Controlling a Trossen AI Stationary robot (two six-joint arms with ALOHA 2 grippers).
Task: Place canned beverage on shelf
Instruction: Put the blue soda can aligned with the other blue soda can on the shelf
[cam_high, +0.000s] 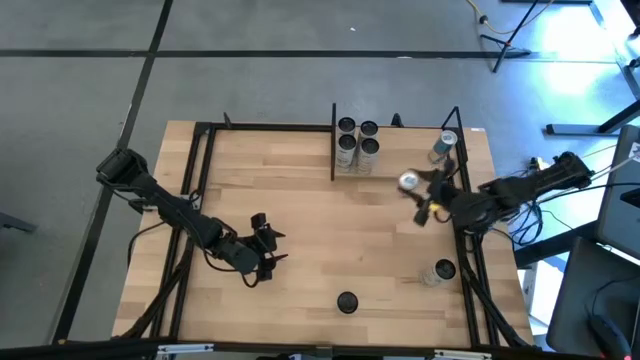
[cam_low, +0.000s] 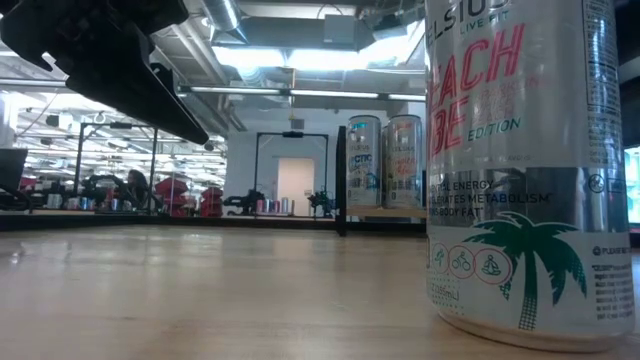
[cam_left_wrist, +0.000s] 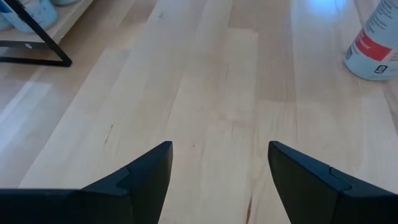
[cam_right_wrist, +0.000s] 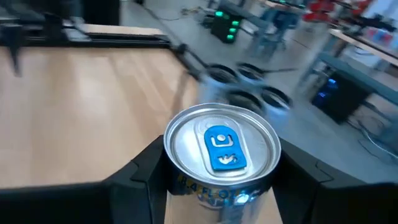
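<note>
Silver can (cam_right_wrist: 221, 155) clamped between the right gripper (cam_high: 425, 195)'s fingers rides above the counter (cam_high: 300, 230), near the shelf (cam_high: 345, 165) where five cans (cam_high: 357, 142) already stand. Two more cans wait on the counter, so stocking looks part done; the left gripper (cam_high: 265, 250) hangs open and empty.

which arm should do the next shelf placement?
Right. The right gripper is shut on a silver can with a blue tab, near the light-wood shelf with black posts holding five cans. The left gripper is open, empty, farther off.
</note>
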